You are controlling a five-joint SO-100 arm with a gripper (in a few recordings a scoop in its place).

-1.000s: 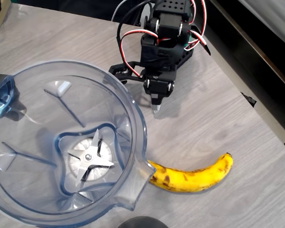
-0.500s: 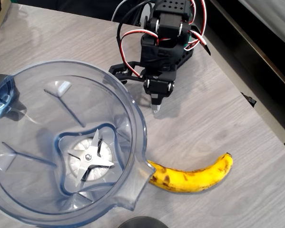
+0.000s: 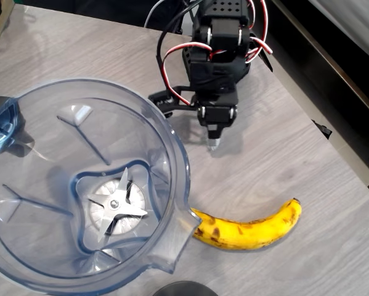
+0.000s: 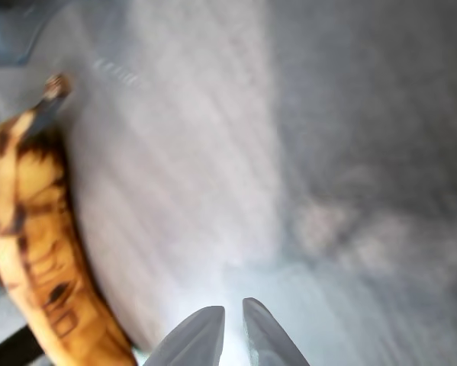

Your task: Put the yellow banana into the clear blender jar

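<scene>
Tool (image 3: pixel 214 143) is hanging nearly clenched and empty over bare tabletop (image 3: pixel 276 154), banana (image 3: pixel 249 229) lying flat well ahead of its tips, one end touching the jar (image 3: pixel 85 185) spout, so it's probably lining up for pickup.

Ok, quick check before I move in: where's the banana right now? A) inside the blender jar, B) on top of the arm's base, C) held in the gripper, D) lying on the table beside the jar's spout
D: in the overhead view the yellow banana lies flat on the table, one end by the spout of the clear blender jar, well apart from the gripper.
</scene>
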